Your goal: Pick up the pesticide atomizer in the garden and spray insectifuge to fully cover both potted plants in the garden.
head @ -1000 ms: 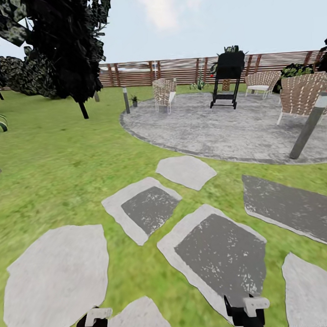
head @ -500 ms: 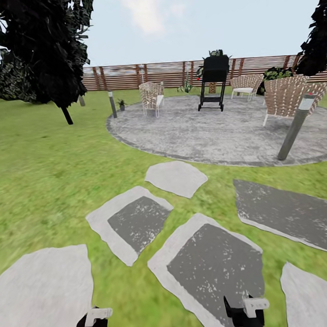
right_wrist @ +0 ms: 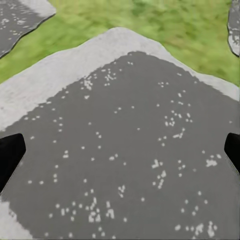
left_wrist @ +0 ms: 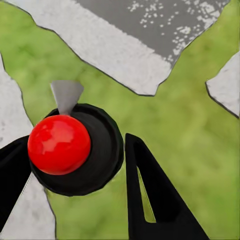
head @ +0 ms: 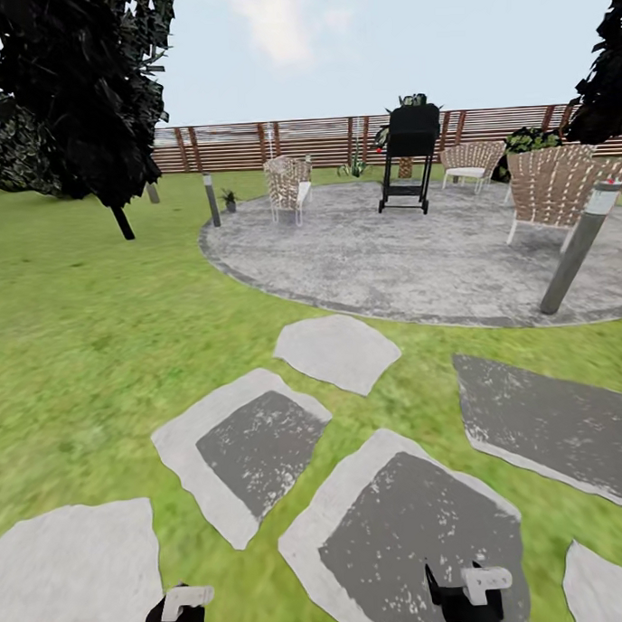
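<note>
Only the pick-up of the spraying job looks done yet: the robot stands on the garden lawn (head: pixel 86 339) among grey stepping stones (head: pixel 335 346), facing the round paved patio (head: pixel 408 252), with the left gripper carrying the pesticide atomizer and the right one empty.

The left gripper (head: pixel 177 613) and right gripper (head: pixel 468 594) sit low at the head view's bottom edge, pointed at the ground. In the left wrist view the dark fingers (left_wrist: pixel 150 195) stand on either side of the atomizer, holding it; its red ball and black round part (left_wrist: pixel 59 144) sit close to the lens. In the right wrist view the finger tips (right_wrist: pixel 10 155) stand wide at either edge over a dark stone (right_wrist: pixel 130 165).

The pesticide atomizer can be made out in the left wrist view. One small spiky plant (head: pixel 229 200) sits just beside the bollard lamp (head: pixel 211 199) at the patio's far-left rim, likely one of the two potted plants; another small spiky plant (head: pixel 354 167) stands beyond the patio by the slatted fence (head: pixel 240 144), too small to identify.

On the patio stand wicker chairs (head: pixel 287 187) and a black grill (head: pixel 411 153); a second bollard lamp (head: pixel 580 245) leans at its near-right edge.

Judged from this, the bottle is already lifted; what remains is getting to both plants and covering them.
</note>
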{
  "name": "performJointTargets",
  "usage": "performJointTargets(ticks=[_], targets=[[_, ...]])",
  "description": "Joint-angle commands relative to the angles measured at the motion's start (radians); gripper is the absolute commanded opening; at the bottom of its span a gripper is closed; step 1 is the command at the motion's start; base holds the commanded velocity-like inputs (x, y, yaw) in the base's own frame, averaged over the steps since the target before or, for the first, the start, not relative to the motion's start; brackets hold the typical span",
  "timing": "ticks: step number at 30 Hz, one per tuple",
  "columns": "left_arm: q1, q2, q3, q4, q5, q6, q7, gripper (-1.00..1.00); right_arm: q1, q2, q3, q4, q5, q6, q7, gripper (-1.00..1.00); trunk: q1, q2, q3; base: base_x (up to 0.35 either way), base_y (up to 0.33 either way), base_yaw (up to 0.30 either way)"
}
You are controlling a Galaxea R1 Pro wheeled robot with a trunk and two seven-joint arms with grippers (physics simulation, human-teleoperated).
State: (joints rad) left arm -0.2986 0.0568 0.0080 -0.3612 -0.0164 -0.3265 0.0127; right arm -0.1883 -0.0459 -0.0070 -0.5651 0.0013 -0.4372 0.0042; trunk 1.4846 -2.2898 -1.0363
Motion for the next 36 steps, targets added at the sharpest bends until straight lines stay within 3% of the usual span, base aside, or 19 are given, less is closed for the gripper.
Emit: performJointTargets(ticks=[1, 36], targets=[[-0.001, 0.000, 0.000, 0.001, -0.002, -0.003, 0.002, -1.00, -0.001, 0.000, -0.001, 0.001, 0.000, -0.003, 0.000, 1.00, 0.000, 0.000, -0.001, 0.338, 0.000, 0.000], [-0.001, 0.001, 0.001, 0.001, -0.002, -0.003, 0.003, -1.00, 0.000, 0.004, -0.001, 0.022, -0.004, -0.004, -0.009, 1.00, 0.000, 0.000, -0.001, 0.338, 0.000, 0.000]])
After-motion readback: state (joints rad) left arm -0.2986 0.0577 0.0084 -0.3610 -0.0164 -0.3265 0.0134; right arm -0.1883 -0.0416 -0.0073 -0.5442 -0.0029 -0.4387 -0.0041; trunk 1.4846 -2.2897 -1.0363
